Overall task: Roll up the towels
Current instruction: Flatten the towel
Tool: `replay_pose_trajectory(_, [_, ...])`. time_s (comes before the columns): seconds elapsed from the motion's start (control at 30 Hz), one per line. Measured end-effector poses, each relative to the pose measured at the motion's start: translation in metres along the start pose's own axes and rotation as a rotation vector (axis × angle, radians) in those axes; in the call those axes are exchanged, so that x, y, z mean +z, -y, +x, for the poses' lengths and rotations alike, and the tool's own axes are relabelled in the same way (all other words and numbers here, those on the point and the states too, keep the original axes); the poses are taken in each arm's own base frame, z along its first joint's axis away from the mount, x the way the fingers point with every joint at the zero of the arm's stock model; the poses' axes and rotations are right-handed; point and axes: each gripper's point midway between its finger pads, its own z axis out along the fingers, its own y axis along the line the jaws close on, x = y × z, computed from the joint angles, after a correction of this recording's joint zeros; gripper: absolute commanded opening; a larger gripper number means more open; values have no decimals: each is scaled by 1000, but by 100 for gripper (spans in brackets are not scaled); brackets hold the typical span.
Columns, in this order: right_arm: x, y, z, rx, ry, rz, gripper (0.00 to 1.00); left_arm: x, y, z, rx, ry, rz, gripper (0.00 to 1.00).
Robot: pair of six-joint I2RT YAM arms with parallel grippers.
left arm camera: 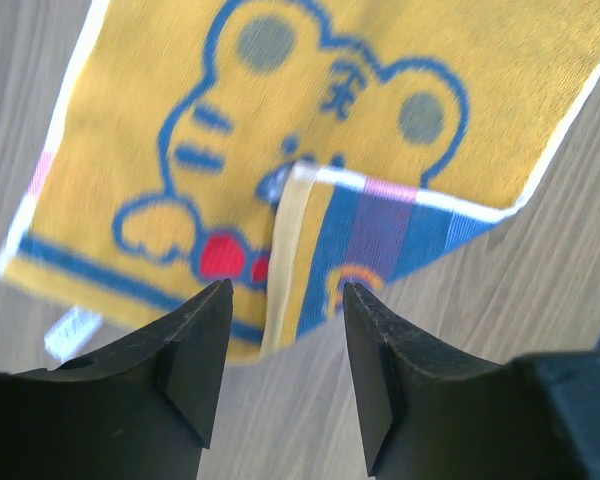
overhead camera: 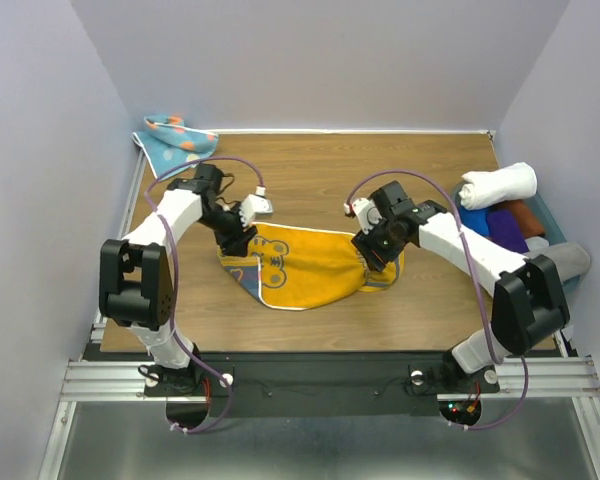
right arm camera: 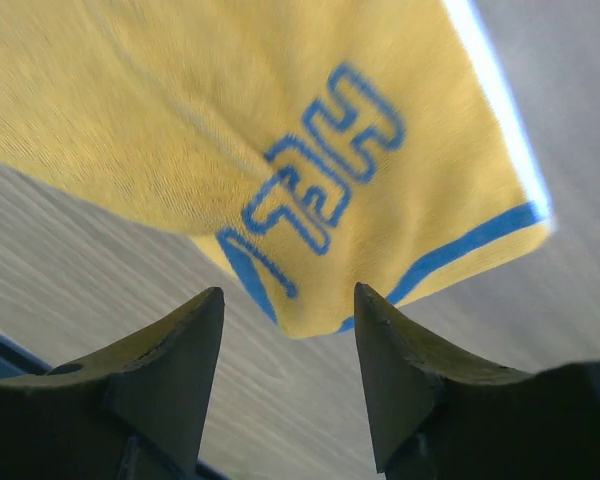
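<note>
The left pincer (left arm camera: 285,300) and right pincer (right arm camera: 288,300), both apart and holding nothing, stand at the ends of the mustard towel (overhead camera: 310,265), probably to grasp it.

The left arm (overhead camera: 170,215) and right arm (overhead camera: 460,245) have white links, black joints, looping purple cables (overhead camera: 240,160) and black wedge fingers (left arm camera: 195,350), bases at six o'clock

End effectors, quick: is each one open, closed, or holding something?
Left end effector: open, holding nothing.
Right end effector: open, holding nothing.
</note>
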Motion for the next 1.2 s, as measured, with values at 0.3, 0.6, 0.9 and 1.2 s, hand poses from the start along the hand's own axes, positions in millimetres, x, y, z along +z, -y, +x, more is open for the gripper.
replay_pose_trajectory(0.3, [38,-17,65,50,-265,-99,56,54,13,-16,155,-80,36,56])
replay_pose_trajectory(0.6, [51,-21,70,88,-304,-128,44,76,9,16,126,-147,22,44])
replay_pose_trajectory(0.9, [51,-11,70,87,-310,-79,1,72,5,19,131,-123,-2,0])
replay_pose_trajectory(1.2, [42,-12,45,11,-252,-128,4,27,4,12,3,-13,77,0])
